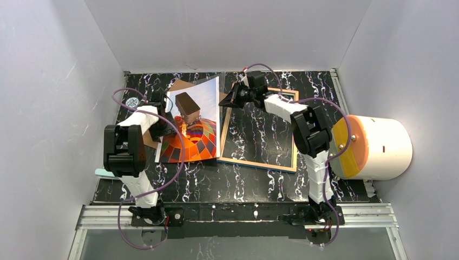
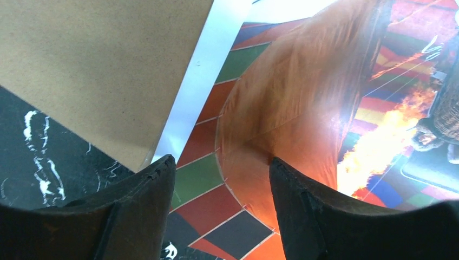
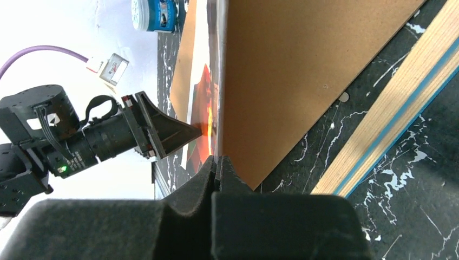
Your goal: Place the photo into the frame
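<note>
Left gripper (image 2: 222, 165): jaws apart, holding nothing, over the left part of the photo (image 1: 197, 138). Brown board (image 2: 108, 65) shows further left.

Photo: left of centre, tilted, right long edge raised, long axis running up the picture.

Right gripper (image 3: 217, 162): jaws together, clamped on that raised edge. I can't tell if the board is pinched too.

Frame (image 1: 254, 164): flat, centre right, just beside the photo. I judge the sheet must go rightward, and the right arm is nearer.
</note>
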`<state>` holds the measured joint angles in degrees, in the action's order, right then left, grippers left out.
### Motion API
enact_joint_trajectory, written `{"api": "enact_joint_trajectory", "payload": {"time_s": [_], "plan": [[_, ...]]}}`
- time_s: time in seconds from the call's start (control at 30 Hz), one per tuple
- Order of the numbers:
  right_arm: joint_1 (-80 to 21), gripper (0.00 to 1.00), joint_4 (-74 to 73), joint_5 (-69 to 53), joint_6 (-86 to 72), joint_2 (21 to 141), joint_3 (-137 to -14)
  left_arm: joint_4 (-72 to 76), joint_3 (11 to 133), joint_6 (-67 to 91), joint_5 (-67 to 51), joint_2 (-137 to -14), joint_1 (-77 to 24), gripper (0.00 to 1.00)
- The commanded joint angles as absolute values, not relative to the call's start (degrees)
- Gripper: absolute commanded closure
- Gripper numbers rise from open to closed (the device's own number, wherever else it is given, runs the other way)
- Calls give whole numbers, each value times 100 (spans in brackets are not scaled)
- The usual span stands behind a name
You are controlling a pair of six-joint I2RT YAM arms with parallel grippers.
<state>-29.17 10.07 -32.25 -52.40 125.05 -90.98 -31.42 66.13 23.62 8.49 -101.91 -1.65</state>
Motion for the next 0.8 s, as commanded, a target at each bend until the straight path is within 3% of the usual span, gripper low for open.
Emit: {"api": "enact_joint_trajectory", "payload": {"time_s": [0.0,0.43,0.77], "plan": [[-2944,99,-509,-2796,-4698,11828,-10156,-3819,7129,2291,1146,-10086,-143,36],[-3148,99,-2647,-2138,-4359,11416,-11414,-4381,8974,2309,1140,-10111,-114,22],[-3106,99,-3682,-1169,-3850,10633,-11628,-4559,9361,2320,-795,-9808,-114,18]]}}
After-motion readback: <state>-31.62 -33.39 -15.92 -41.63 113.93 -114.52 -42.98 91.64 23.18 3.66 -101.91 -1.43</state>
